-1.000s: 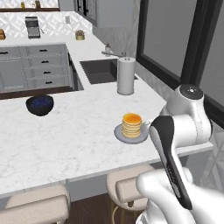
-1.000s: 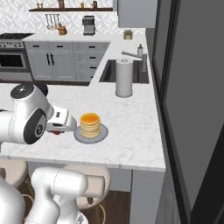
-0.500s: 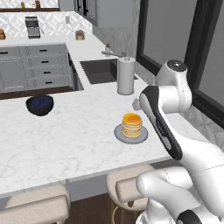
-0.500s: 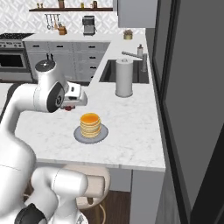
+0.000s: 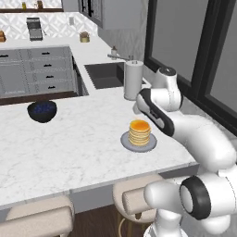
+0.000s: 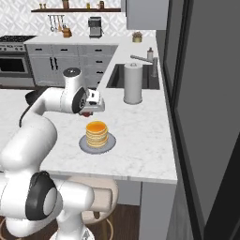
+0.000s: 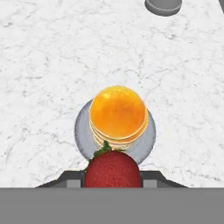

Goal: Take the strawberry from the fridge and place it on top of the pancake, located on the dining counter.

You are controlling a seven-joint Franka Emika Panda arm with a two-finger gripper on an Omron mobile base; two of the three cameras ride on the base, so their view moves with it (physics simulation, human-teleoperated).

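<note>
On the white dining counter point(image 5: 69, 152) the pancake point(image 7: 118, 114) stack sits on its grey plate point(image 7: 82, 131), and above it the gripper point(image 6: 89, 111) hangs with its jaws clamped on the strawberry point(image 7: 113, 169), which sits between the fingertips, clear of the stack.

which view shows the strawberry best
The hand view: the strawberry sits large and red, green leaves visible, just below the pancake. The right base view gives a red speck at the gripper; the left base view, nothing clear.
</note>
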